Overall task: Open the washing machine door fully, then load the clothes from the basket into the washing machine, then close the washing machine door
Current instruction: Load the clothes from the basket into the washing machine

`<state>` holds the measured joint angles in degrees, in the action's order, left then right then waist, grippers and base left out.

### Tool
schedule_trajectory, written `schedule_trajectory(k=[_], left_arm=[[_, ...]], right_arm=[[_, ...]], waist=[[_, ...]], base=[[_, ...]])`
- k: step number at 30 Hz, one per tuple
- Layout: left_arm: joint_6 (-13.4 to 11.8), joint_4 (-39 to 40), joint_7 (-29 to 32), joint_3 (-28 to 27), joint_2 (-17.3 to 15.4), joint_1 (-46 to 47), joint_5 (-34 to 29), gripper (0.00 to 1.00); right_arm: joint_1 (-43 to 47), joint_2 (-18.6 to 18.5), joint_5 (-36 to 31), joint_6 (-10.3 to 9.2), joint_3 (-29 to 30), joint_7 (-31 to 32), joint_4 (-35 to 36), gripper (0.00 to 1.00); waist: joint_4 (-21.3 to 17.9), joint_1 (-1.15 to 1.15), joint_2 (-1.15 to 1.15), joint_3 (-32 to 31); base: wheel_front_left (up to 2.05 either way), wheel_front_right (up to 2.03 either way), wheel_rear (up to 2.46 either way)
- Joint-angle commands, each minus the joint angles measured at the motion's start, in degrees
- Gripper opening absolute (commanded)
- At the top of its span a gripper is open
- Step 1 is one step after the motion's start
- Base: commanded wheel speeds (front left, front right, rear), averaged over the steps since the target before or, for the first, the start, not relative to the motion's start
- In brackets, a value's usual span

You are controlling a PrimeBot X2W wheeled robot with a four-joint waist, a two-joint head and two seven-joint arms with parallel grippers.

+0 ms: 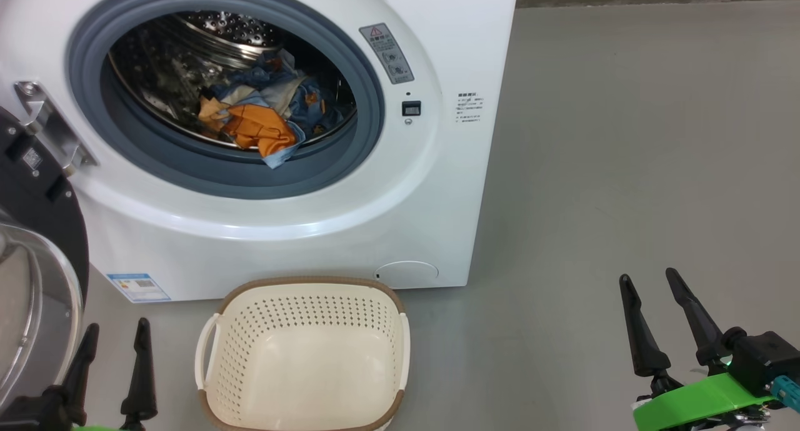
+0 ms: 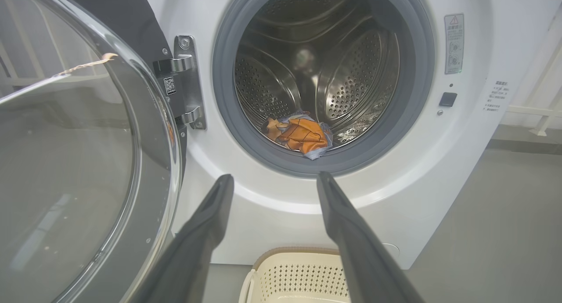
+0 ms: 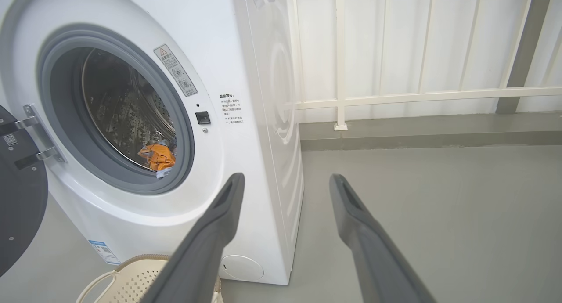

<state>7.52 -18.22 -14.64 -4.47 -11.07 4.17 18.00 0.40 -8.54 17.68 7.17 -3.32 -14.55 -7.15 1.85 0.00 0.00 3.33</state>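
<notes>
The white washing machine (image 1: 437,187) stands before me with its round door (image 1: 37,256) swung wide open on the left hinge. In the left wrist view the door's glass bowl (image 2: 66,162) bulges at the left. The clothes (image 1: 262,115) lie in a heap inside the steel drum, light blue with orange patches; they also show at the drum's front lip (image 2: 300,136) (image 3: 158,158). The cream basket (image 1: 306,356) sits on the floor in front of the machine with nothing in it. My left gripper (image 1: 119,331) is open beside the door. My right gripper (image 1: 650,281) is open over bare floor, right of the machine.
Grey floor (image 1: 625,137) stretches to the right of the machine. A white railing and panelled wall (image 3: 417,74) stand behind it, above a low kerb. The open door takes up the space at my left.
</notes>
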Motion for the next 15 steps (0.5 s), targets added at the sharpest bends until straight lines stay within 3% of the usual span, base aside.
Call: schedule_trajectory(k=[1, 15], left_arm=[[0.0, 2.3, -0.4, -2.2, -1.3, 0.4, 0.0, 1.0], [0.0, 4.1, -0.4, -2.1, -1.2, -0.5, 0.4, 1.0]], right_arm=[[-0.2, -0.9, 0.4, 0.32, -0.7, -0.4, 1.6, 1.0], [-0.2, -0.4, -0.1, 0.32, 0.1, -0.4, 2.1, 1.0]], waist=[[0.3, 0.0, 0.0, -0.1], [0.6, 0.0, 0.0, 0.7]], base=[[0.0, 0.0, 0.0], [0.0, 0.0, 0.0]])
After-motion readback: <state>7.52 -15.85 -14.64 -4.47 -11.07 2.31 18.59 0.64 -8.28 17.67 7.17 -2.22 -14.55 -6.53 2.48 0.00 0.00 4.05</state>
